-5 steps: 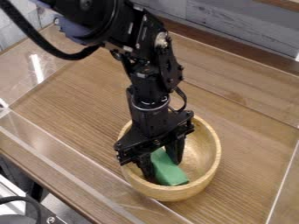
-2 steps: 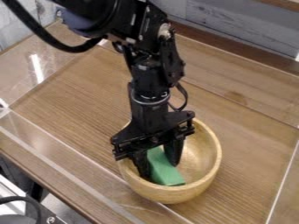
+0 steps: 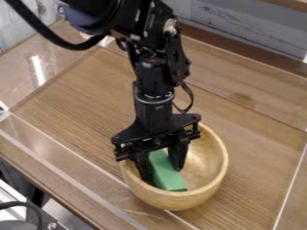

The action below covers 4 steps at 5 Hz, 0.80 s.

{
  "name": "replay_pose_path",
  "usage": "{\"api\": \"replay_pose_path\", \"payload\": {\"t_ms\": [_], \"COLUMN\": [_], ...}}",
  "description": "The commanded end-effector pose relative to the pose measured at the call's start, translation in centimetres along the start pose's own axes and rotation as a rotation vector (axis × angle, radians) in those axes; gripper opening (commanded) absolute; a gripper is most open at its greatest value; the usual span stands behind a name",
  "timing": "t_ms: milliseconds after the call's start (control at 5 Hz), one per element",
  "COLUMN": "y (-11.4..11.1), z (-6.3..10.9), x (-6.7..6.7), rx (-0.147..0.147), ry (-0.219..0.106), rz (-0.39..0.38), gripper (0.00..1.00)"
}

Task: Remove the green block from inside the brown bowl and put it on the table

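Inside the round, thick-rimmed brown bowl (image 3: 202,176), the black gripper (image 3: 160,160) clamps the flat green block (image 3: 167,176).

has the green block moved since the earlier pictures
Yes. The green block has shifted a little to the left in the brown bowl, leaning toward its near rim, with the claw shut around it.
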State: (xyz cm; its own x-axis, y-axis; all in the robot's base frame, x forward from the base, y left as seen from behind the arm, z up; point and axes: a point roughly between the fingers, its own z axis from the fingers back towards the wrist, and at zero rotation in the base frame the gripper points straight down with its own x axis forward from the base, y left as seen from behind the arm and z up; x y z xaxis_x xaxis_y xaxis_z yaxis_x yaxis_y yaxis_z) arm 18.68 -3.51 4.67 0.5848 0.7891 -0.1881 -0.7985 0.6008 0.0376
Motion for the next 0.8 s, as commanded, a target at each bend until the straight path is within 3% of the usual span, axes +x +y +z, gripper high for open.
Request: {"api": "replay_pose_path", "payload": {"t_ms": [0, 600], "y": [-0.6, -0.3], "z": [1.3, 2.5], "x": [0.4, 0.7], "rx": [-0.044, -0.061], "ry": [-0.023, -0.019], "rz": [-0.031, -0.062], "gripper": [0.00, 0.00]}}
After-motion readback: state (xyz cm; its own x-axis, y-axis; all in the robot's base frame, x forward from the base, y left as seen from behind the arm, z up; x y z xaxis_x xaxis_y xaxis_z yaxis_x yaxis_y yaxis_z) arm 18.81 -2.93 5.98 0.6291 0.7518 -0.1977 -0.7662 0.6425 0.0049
